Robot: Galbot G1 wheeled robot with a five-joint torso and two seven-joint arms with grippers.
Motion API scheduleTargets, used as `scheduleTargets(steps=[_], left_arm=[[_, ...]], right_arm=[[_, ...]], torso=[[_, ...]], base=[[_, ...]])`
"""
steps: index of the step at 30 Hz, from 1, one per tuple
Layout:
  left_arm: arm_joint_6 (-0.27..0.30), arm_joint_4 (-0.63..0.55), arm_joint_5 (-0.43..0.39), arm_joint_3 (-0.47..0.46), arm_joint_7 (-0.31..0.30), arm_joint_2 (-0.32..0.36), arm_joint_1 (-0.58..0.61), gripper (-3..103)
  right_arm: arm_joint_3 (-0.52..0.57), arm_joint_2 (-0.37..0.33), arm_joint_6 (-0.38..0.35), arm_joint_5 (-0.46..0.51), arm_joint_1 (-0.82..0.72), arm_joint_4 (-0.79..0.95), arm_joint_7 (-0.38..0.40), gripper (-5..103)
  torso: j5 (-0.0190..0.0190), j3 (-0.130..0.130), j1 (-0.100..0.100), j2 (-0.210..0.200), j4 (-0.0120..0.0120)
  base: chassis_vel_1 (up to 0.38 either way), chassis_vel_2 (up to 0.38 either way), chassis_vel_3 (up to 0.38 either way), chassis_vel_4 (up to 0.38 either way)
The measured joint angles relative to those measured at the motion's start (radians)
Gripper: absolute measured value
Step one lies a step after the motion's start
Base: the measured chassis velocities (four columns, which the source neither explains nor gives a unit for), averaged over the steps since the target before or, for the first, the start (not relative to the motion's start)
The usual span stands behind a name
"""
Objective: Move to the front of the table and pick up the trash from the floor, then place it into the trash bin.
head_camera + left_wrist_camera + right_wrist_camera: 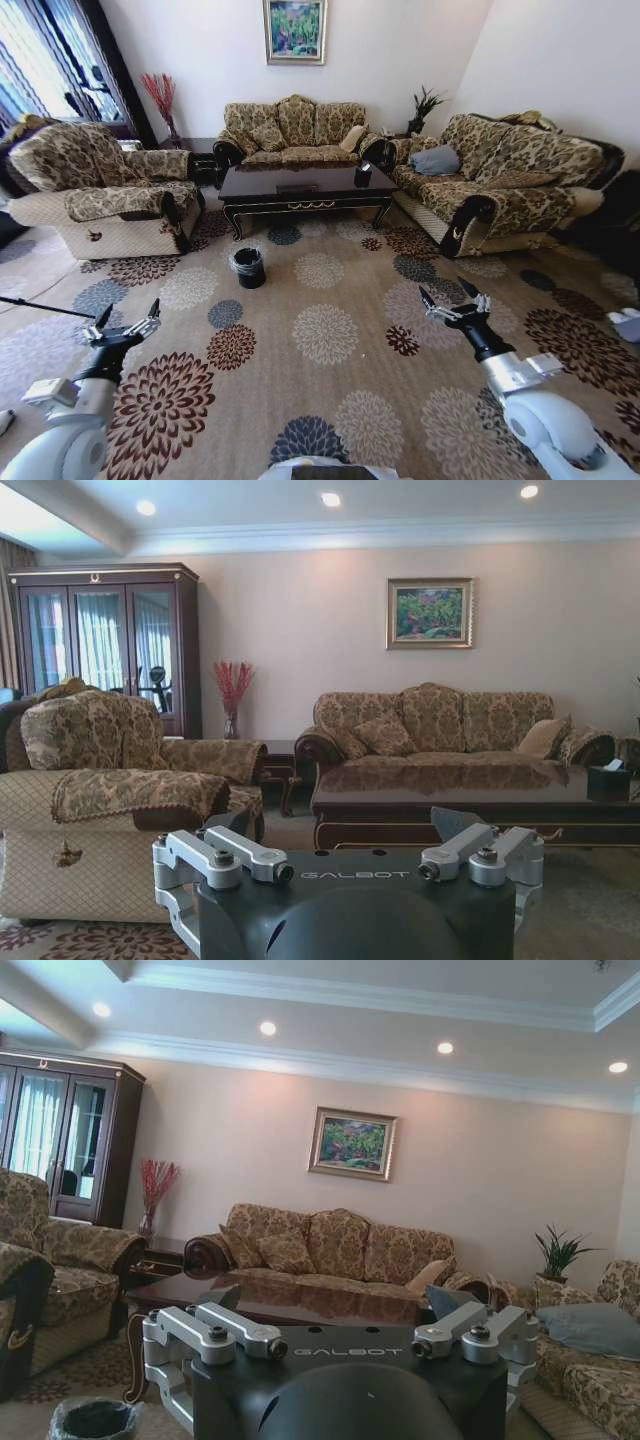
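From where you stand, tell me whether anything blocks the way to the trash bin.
Nothing visible does: only open floor lies between the left claw, the right claw and the trash bin, which stands before the table.

Open floor [330, 330] lay between the robot and the table [300, 185], with both grippers, left [125, 325] and right [452, 303], held spread above bare carpet. The bin [248, 267] stood alone before the table's left end. An armchair [110, 190] closed the left side, sofas the back [290, 128] and right [500, 175].
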Motion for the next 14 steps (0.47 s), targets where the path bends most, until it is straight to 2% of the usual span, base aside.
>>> scheduleTargets(steps=[14], left_arm=[[0.000,0.000,0.000,0.000,0.000,0.000,0.000,100]], right_arm=[[0.000,0.000,0.000,-0.001,0.000,-0.001,0.000,100]], torso=[[0.0000,-0.001,-0.001,-0.002,0.0000]], base=[[0.000,0.000,0.000,0.000]])
